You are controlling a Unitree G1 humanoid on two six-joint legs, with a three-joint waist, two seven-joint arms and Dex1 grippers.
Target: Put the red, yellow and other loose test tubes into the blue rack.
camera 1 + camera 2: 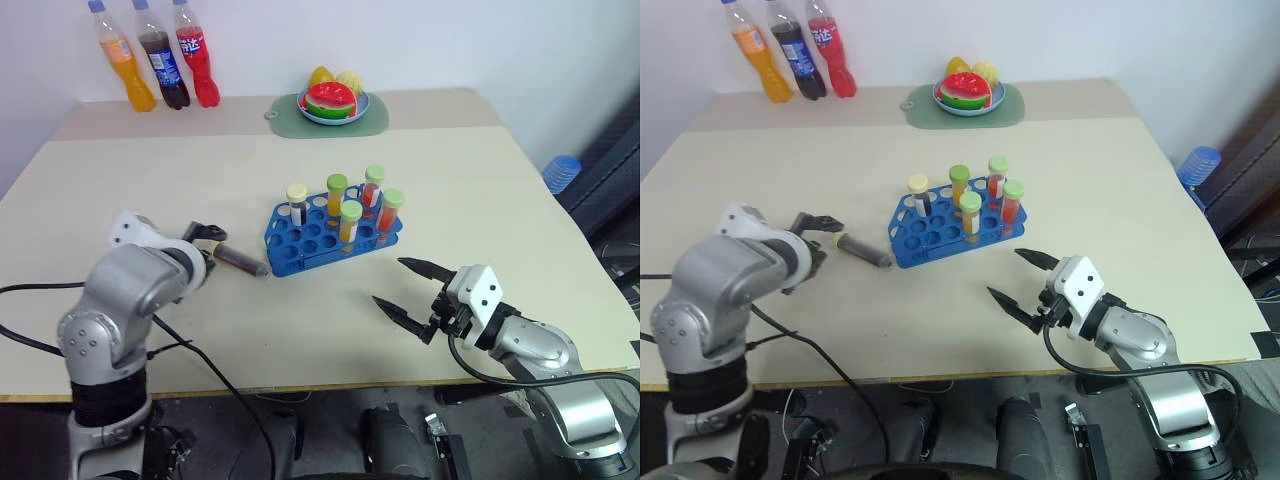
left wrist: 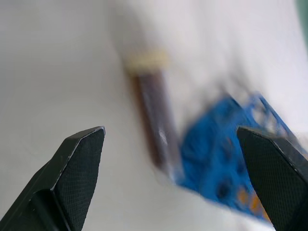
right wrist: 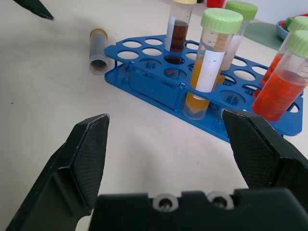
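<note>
The blue rack (image 1: 300, 243) stands mid-table with several capped test tubes upright in it, filled with red (image 3: 275, 94), yellow-orange (image 3: 199, 94) and dark liquid. One loose test tube (image 1: 242, 261), dark brown with a pale cap, lies flat on the table against the rack's left end. My left gripper (image 1: 208, 248) is open at that tube's capped end, and the tube (image 2: 154, 120) lies ahead between its fingers without touching them. My right gripper (image 1: 405, 290) hangs open and empty just above the table, in front of the rack's right part (image 3: 144, 77).
Three soda bottles (image 1: 160, 60) stand at the back left corner. A plate of toy fruit (image 1: 333, 103) sits on a green mat at the back centre. A blue object (image 1: 562, 172) is beyond the table's right edge. Cables trail from my left arm at the front edge.
</note>
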